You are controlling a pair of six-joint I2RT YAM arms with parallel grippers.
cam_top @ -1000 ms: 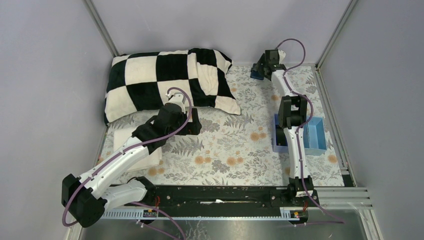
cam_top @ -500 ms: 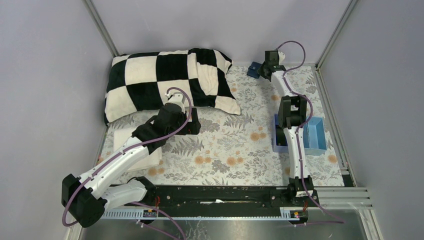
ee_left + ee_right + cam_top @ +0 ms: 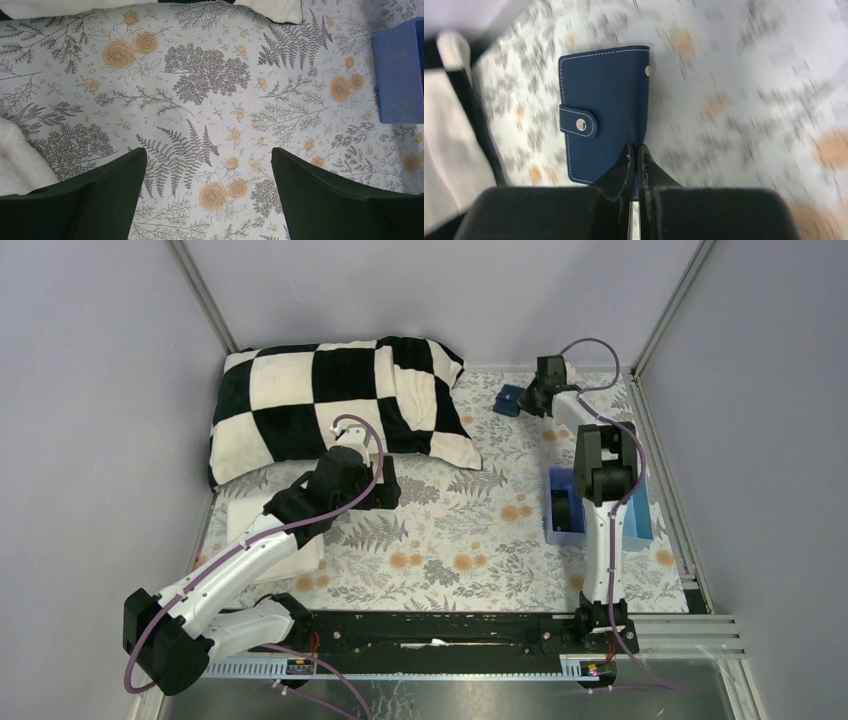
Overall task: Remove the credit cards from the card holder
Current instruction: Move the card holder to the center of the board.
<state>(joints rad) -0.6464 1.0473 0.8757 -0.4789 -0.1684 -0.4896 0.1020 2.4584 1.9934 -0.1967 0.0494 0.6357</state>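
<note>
The right gripper has moved slightly down in the top view since a moment ago, and the small navy leather-look card holder (image 3: pixel 604 107) has come with it, now lower at the top centre of the frame. It lies flat and shut on the floral printed cloth (image 3: pixel 470 530), white stitching round its edge and its rounded tab snapped down. The right gripper (image 3: pixel 634 156) has its dark fingers pressed nearly together, pinching the holder's near edge. The wrist view is smeared with motion. Over at centre left, the left gripper (image 3: pixel 209 155) hangs spread wide above bare cloth, near the plush black-and-white checked pillow (image 3: pixel 330 400) and the folded white towel (image 3: pixel 262 530). A blue plastic tray (image 3: pixel 637 525) sits at right.
</note>
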